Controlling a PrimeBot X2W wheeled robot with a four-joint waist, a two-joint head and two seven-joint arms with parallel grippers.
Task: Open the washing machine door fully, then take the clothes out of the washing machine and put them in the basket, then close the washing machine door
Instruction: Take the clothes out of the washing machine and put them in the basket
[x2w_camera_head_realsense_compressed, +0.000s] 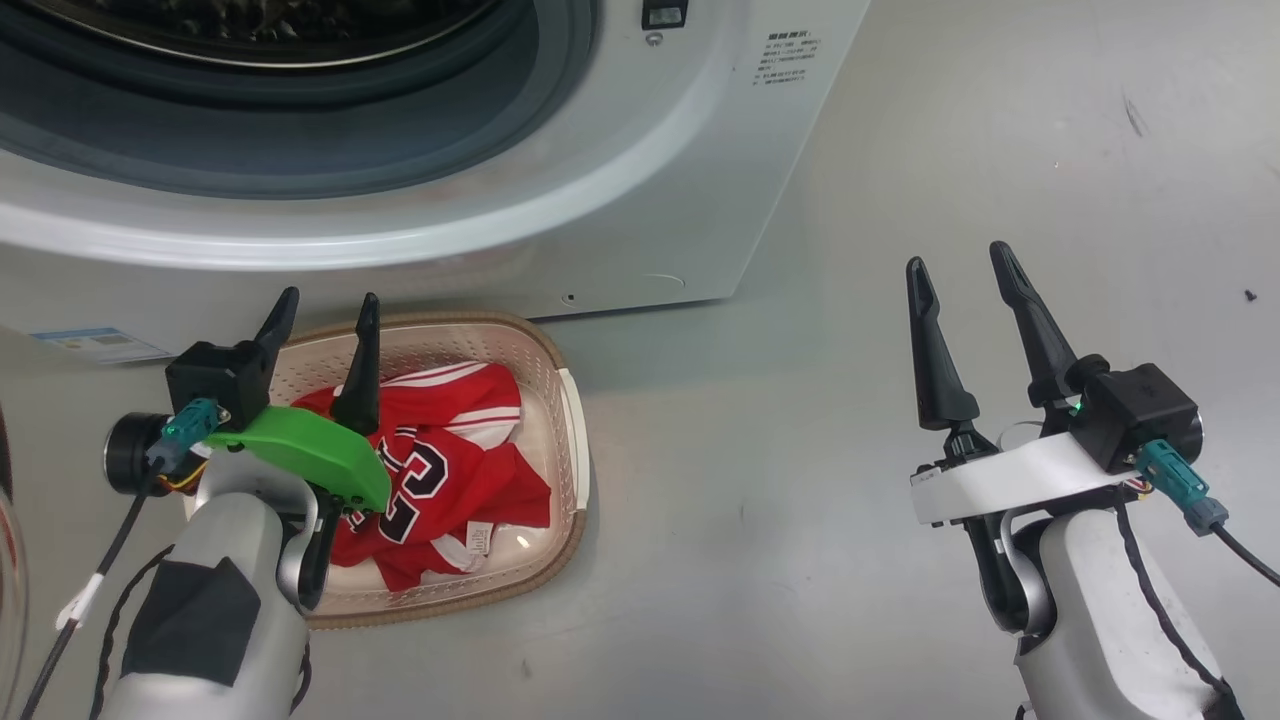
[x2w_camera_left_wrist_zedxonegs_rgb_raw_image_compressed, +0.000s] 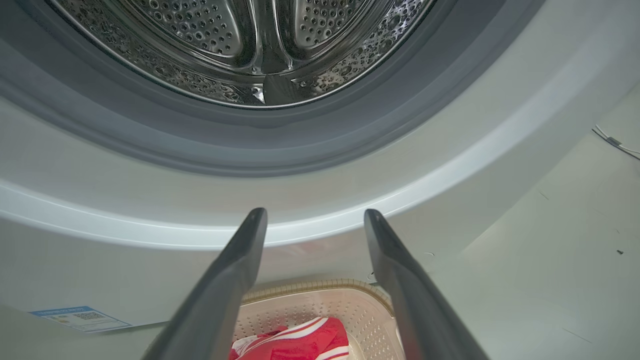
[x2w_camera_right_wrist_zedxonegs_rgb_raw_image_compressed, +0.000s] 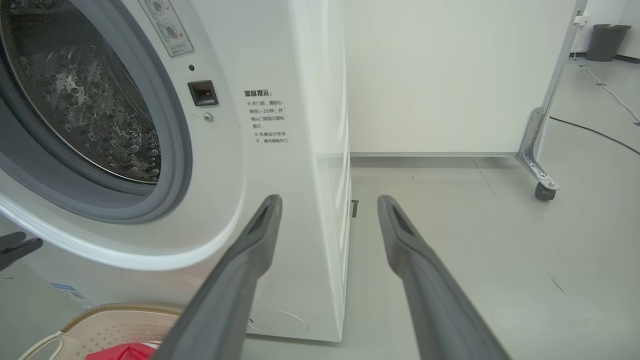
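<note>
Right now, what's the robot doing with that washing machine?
It's unloading the washing machine. The red clothes lie in the basket on the floor before it, and the drum looks empty where it shows. The left jaws stand open over the basket, holding nothing; the right jaws stand open off to the side. The machine's mouth is uncovered, so shutting it probably comes next.

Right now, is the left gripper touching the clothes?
No. In the head view the left gripper overlaps the clothes; the left wrist view shows a plain gap.
</note>
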